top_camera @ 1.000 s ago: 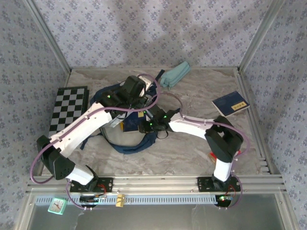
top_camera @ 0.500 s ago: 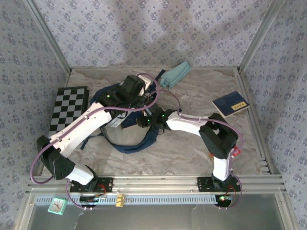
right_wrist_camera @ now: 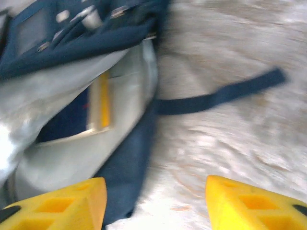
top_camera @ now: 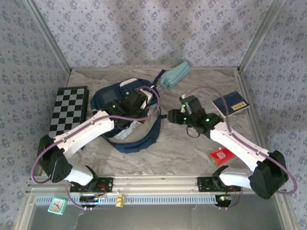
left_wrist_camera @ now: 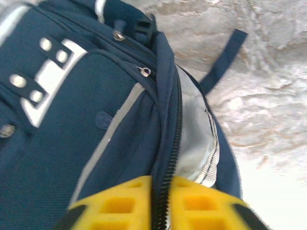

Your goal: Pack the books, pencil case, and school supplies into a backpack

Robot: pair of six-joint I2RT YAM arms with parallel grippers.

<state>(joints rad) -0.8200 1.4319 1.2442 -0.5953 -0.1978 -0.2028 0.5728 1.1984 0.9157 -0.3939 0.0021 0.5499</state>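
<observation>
The navy backpack (top_camera: 109,98) lies open at mid-table, its grey lining showing. My left gripper (top_camera: 140,106) sits over its right side. In the left wrist view the left gripper (left_wrist_camera: 162,181) is shut on the backpack's zipper edge (left_wrist_camera: 165,143). My right gripper (top_camera: 171,116) hovers open just right of the backpack. The right wrist view shows this gripper (right_wrist_camera: 156,191) wide apart over bare table, and a navy-and-yellow book (right_wrist_camera: 76,120) lies inside the backpack (right_wrist_camera: 115,33). Another navy book (top_camera: 231,104) lies at the right, the teal pencil case (top_camera: 175,74) at the back, and the red packet (top_camera: 221,155) near the front right.
A black-and-white checkered board (top_camera: 69,110) lies left of the backpack. A loose backpack strap (right_wrist_camera: 225,93) trails across the marble table (top_camera: 182,143). Patterned walls and metal rails close in the sides and back.
My right gripper has pulled back to the right out of the backpack's opening and opened wider. The right arm swung outward, uncovering the red packet. The left gripper stays on the backpack.
</observation>
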